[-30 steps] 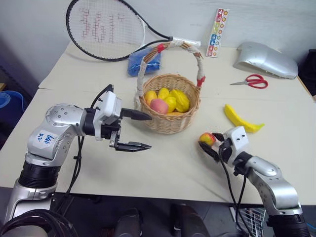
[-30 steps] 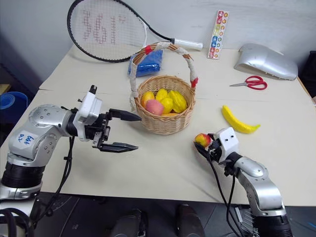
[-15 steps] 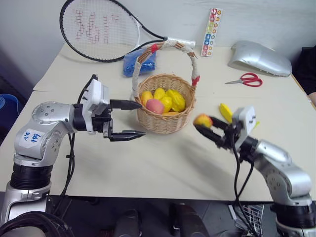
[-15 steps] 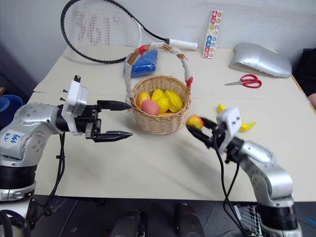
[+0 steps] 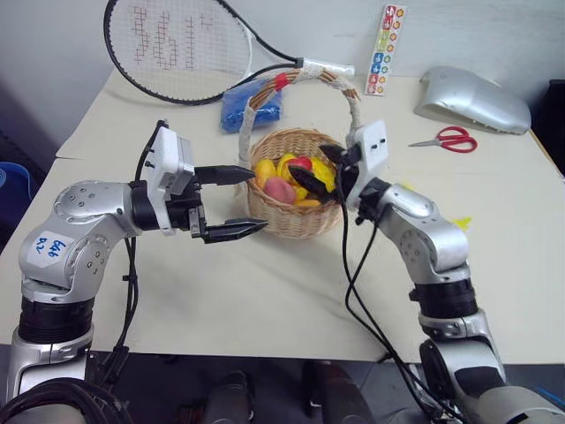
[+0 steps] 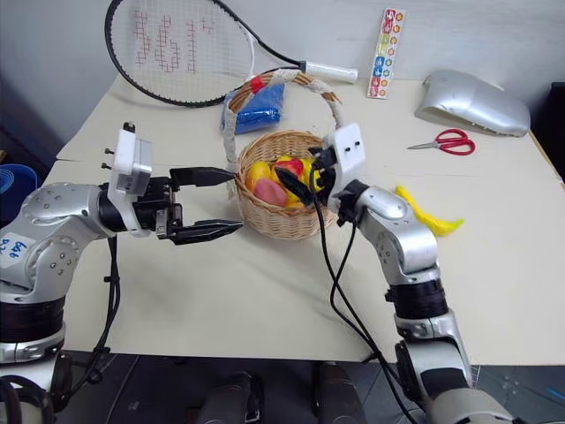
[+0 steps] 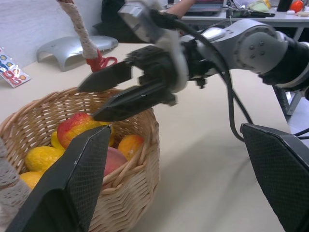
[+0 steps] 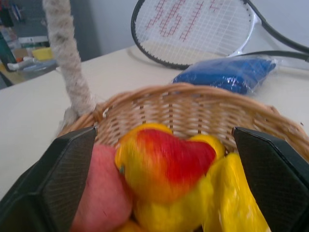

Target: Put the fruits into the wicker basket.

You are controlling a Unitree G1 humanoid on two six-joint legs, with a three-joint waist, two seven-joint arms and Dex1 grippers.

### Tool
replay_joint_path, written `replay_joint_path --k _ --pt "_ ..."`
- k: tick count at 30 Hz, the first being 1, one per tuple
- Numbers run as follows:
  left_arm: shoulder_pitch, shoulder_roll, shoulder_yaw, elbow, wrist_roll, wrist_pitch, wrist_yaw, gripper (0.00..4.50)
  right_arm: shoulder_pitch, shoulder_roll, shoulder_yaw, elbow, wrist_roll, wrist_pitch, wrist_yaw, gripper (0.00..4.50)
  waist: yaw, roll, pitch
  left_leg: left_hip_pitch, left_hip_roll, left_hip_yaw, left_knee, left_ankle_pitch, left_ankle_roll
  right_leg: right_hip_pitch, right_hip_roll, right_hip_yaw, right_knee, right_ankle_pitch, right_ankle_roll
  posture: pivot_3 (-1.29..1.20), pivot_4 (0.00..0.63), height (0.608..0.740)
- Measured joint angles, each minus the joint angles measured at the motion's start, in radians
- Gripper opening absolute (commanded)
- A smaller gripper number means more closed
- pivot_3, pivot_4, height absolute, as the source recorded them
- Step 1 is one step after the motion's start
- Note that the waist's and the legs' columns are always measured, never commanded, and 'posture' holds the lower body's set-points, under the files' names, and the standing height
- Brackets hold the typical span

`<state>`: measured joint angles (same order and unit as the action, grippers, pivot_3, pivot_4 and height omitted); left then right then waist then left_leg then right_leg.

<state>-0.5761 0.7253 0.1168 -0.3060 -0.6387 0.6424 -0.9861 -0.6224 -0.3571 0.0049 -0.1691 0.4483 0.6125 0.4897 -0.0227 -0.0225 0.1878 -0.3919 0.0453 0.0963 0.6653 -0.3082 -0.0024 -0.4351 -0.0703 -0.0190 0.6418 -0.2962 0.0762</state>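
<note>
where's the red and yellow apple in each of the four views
Left eye view: apple in the basket, by the right gripper.
Right eye view: same spot, apple among yellow fruit.
Left wrist view: apple under the right gripper's dark fingers.
Right wrist view: apple at centre, beside the peach.
Shared landmark: the basket's woven rim.

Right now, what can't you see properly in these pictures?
- Banana: in the left eye view the right arm hides most of it.
- Wicker basket: its bottom lies under the piled fruit, in every view.
- Apple: blurred in the right wrist view.
- Sticker strip: pictures too small to read.
</note>
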Motion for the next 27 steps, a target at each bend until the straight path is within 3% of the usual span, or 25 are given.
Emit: replay_joint_path --k 7,10,14,18,27 --pt "-0.015 -0.013 -0.027 0.005 0.000 -0.007 -0.004 4.50 0.287 -0.298 -0.322 -0.282 0.193 0.158 0.103 4.45 0.018 0.000 0.000 0.003 0.000 0.000 0.000 -0.001 0.002 0.007 0.002 -0.002 -0.014 0.001 0.002 0.00 0.150 0.740" --pt "-0.023 -0.009 -0.043 0.014 0.013 -0.026 -0.021 4.50 0.527 -0.482 -0.511 -0.251 0.198 0.173 0.261 4.45 0.028 0.000 0.000 0.004 -0.001 0.001 -0.001 -0.001 0.004 0.008 0.008 0.000 -0.015 0.001 0.003 0.00 0.150 0.740" --pt "-0.044 -0.018 -0.057 0.037 0.016 -0.041 -0.032 4.50 0.672 -0.617 -0.672 -0.155 0.185 0.130 0.437 4.45 0.015 0.000 0.000 0.008 0.000 0.004 -0.001 0.001 0.006 0.010 0.011 0.004 -0.014 0.005 0.005 0.00 0.150 0.740" --pt "-0.046 -0.020 -0.060 0.037 0.015 -0.044 -0.040 4.50 0.631 -0.647 -0.660 0.014 0.125 0.042 0.481 4.45 -0.006 -0.001 0.001 0.020 0.001 0.006 -0.003 0.001 0.006 0.019 0.012 0.007 -0.014 0.005 0.003 0.00 0.150 0.740" --pt "-0.064 -0.043 -0.074 -0.009 0.000 -0.030 -0.010 4.50 0.198 -0.578 -0.236 0.397 -0.074 -0.125 0.484 4.45 -0.007 0.000 0.001 0.021 0.002 0.008 -0.004 0.004 -0.002 0.019 0.012 0.010 -0.014 0.004 0.003 0.00 0.150 0.740"
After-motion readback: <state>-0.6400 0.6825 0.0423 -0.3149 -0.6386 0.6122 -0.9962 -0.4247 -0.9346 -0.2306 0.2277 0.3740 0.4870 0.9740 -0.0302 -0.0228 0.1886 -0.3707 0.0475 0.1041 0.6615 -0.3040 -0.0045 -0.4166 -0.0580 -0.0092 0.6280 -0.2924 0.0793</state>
